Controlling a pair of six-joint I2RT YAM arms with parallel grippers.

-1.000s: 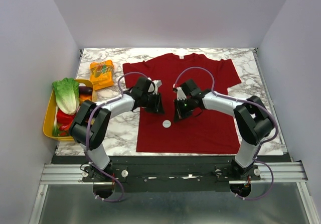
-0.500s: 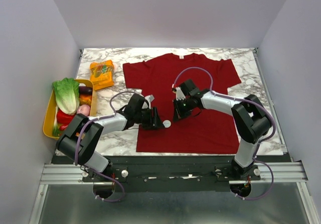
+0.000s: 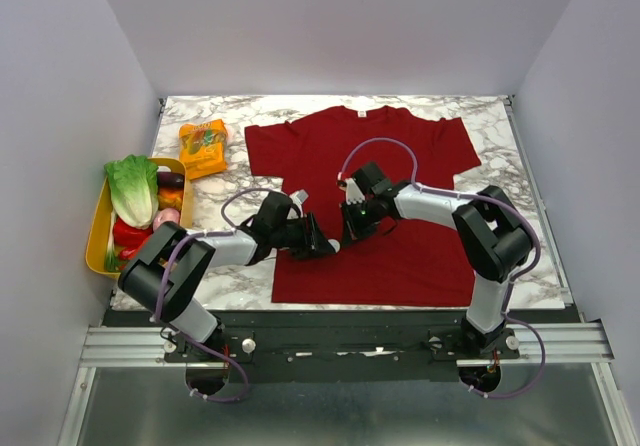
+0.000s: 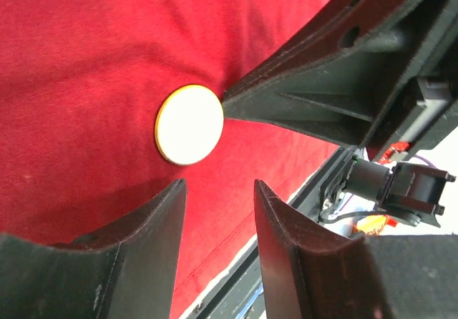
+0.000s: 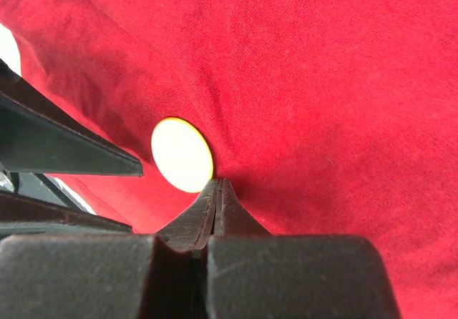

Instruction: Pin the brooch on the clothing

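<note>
The dark red T-shirt [image 3: 400,156] lies flat on the marble table. The brooch [image 3: 336,247] lies on its lower left part, pale back up with a yellow rim, and shows in the left wrist view [image 4: 189,124] and the right wrist view [image 5: 182,154]. My left gripper [image 3: 322,247] is open and low over the shirt [image 4: 86,61], its fingertips [image 4: 175,190] just short of the brooch. My right gripper [image 3: 347,236] is shut and empty. Its closed tip [image 5: 218,184] touches the brooch's edge from the other side and presses the shirt [image 5: 322,83].
An orange snack packet [image 3: 203,146] lies at the shirt's left shoulder. A yellow tray [image 3: 96,228] with lettuce and other food stands at the table's left edge. The shirt's hem lies near the table's front edge [image 4: 236,276].
My left gripper has swung a short way down the shirt to the brooch. My right gripper has edged left until its tip meets the brooch.
</note>
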